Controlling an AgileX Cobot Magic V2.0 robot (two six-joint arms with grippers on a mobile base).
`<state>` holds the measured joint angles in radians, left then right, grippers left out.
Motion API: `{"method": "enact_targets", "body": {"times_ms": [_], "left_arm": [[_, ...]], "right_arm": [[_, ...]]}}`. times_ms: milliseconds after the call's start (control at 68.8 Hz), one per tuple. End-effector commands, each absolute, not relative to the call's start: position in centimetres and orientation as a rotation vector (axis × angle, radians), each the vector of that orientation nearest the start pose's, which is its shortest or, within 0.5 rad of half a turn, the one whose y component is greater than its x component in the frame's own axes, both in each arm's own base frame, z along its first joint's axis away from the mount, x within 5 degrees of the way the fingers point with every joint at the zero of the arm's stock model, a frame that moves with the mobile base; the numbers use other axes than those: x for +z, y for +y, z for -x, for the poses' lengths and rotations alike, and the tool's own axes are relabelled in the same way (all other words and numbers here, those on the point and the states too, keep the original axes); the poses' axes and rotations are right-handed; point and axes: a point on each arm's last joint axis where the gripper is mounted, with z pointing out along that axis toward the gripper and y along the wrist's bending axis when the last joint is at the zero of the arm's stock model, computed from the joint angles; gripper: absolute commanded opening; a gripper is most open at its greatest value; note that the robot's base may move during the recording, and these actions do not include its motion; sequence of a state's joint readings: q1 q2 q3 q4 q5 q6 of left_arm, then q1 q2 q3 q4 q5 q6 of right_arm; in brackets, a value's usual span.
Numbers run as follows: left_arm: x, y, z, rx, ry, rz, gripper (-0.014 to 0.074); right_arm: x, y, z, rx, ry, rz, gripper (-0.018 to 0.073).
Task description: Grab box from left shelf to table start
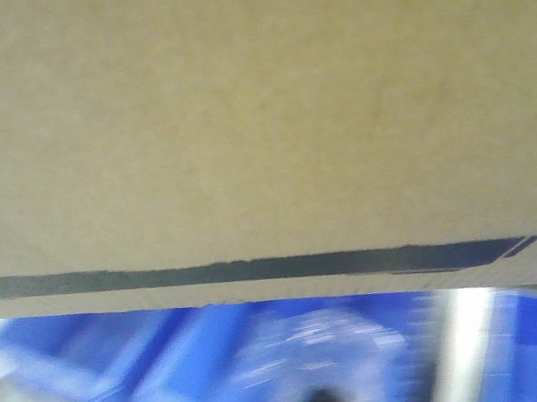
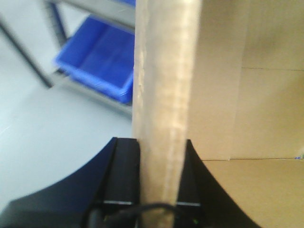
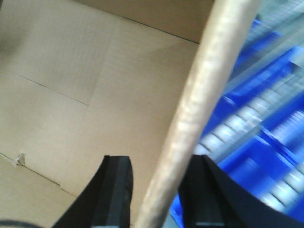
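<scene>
We hold the box (image 1: 235, 115) near the blue bins (image 1: 172, 367), left fingers (image 2: 126, 175) and right fingers (image 3: 116, 190) each clamped on 1 thin wall; the cardboard may bend, letting it slip.

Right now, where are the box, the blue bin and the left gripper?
box (image 1: 255, 112): front view, tan wall.
blue bin (image 2: 97, 59): left wrist view, inner floor.
left gripper (image 2: 159, 149): left wrist view, between fingertips.

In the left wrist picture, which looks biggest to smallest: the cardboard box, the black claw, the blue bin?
1. The box, filling about half the frame.
2. The left claw, a black mass along the bottom.
3. The blue bin, smallest.
Only looks: the claw is right at the camera, the bin far back.
</scene>
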<state>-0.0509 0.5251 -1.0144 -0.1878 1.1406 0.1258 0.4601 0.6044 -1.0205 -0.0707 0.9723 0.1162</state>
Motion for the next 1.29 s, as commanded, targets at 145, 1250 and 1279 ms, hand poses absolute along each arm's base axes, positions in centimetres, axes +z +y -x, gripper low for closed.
{"method": "enact_targets", "body": {"times_ms": [145,1250,1279], "left_arm": [[42.75,-2.96,-5.05,-0.376,1.950,-0.186,-0.0099],[42.75,-2.96,-5.05,-0.376,1.950,-0.186,-0.0099],[42.75,-2.96,-5.05,-0.376,1.950,-0.186,-0.0099]], "right_arm": [[43.78,3.68,-7.28,0.355,1.813,0.396,0.0052],[43.78,3.68,-7.28,0.355,1.813,0.396,0.0052],[43.78,3.68,-7.28,0.355,1.813,0.396,0.0052]]}}
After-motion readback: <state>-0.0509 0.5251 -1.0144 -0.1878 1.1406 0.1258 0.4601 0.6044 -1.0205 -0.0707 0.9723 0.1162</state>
